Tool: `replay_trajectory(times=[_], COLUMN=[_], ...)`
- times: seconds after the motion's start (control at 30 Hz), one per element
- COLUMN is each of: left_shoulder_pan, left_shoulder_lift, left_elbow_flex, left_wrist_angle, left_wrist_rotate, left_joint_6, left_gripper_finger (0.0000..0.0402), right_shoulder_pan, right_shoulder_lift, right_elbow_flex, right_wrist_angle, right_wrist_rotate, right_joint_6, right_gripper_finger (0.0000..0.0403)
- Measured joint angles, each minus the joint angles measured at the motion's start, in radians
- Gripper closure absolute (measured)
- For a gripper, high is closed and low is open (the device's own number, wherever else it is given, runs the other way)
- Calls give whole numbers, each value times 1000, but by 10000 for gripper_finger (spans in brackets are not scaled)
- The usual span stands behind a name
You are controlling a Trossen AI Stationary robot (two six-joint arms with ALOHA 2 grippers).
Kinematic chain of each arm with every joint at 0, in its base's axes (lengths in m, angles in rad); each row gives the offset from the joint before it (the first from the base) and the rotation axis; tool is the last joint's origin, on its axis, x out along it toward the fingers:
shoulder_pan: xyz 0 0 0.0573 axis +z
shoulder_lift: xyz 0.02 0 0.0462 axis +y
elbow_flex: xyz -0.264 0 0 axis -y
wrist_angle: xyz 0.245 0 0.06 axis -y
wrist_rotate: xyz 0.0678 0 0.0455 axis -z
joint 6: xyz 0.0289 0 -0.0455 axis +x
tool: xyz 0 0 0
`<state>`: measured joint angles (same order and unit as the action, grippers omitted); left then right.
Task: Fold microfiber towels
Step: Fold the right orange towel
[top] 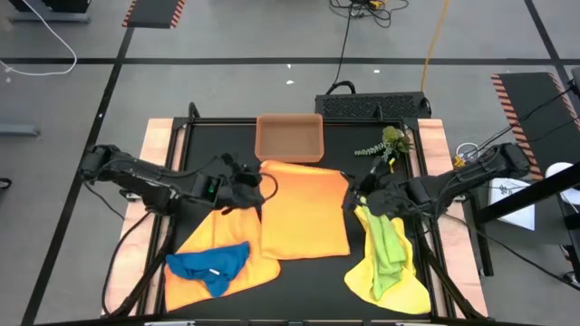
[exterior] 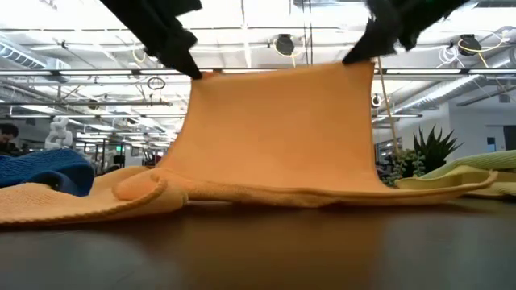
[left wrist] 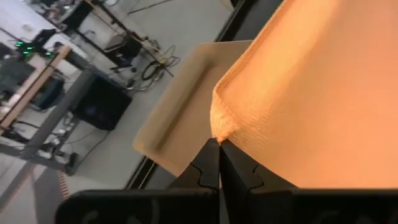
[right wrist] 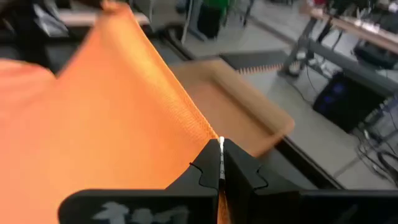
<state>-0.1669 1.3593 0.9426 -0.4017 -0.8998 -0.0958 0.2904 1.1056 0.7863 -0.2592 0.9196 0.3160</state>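
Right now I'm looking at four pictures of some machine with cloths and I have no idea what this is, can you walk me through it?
It is a robot with two dark arms at a table, folding towels. One picture looks straight down from above, one looks level across the tabletop, and two come from cameras on the arms' wrists. The left pincer and the right pincer are each shut on a corner of the orange towel, lifting one edge so it hangs like a curtain in the low view. On the table also lie a blue towel on another orange towel, and a lime green towel on a yellow towel. At the back sit an orange-brown tray and a small plant sprig.
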Motion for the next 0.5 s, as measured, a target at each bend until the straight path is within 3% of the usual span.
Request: replay_trajectory(times=[0.13,0.27,0.37,0.5], left_shoulder_pan=[67,125,150,132], left_shoulder_lift=[0,0,0,0], left_elbow_flex=[-26,-30,-23,-23], left_wrist_angle=[112,190,199,155], left_wrist_rotate=[92,101,125,183], left_joint_6=[90,150,154,152], left_gripper_finger=[399,396,399,398], right_shoulder_pan=[-90,-162,-191,-190], right_shoulder_lift=[0,0,0,-1], right_elbow_flex=[-15,-15,-15,-15], right_wrist_angle=[3,54,112,127], right_wrist_rotate=[-59,-60,-67,-177], right_joint_6=[-32,-109,-149,-144], right_gripper_finger=[403,403,403,403])
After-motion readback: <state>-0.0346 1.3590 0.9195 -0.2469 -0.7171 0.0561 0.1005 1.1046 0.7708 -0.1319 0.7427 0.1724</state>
